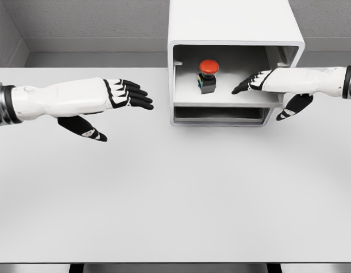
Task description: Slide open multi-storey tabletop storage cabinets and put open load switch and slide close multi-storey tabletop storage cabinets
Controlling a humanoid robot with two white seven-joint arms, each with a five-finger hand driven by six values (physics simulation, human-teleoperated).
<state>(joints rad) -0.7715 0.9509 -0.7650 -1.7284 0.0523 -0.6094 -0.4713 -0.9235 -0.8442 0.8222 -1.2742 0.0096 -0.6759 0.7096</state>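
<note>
The load switch, a small black body with a red button on top, is sitting upright inside the upper compartment of the white storage cabinet, which is standing open at the far side of the table. That suggests the placing step is done and the closing step is now in hand. The right hand is reaching into the open front of that compartment, to the right of the switch and apart from it, its fingers extended and holding nothing, the thumb hanging below the shelf edge. The lower compartment is showing only a dark slot, and its contents cannot be made out. The left hand is hovering over the table well left of the cabinet, fingers loosely spread and empty. The next move probably calls for the right hand clearing the compartment and pushing the sliding part shut without knocking the switch over.
</note>
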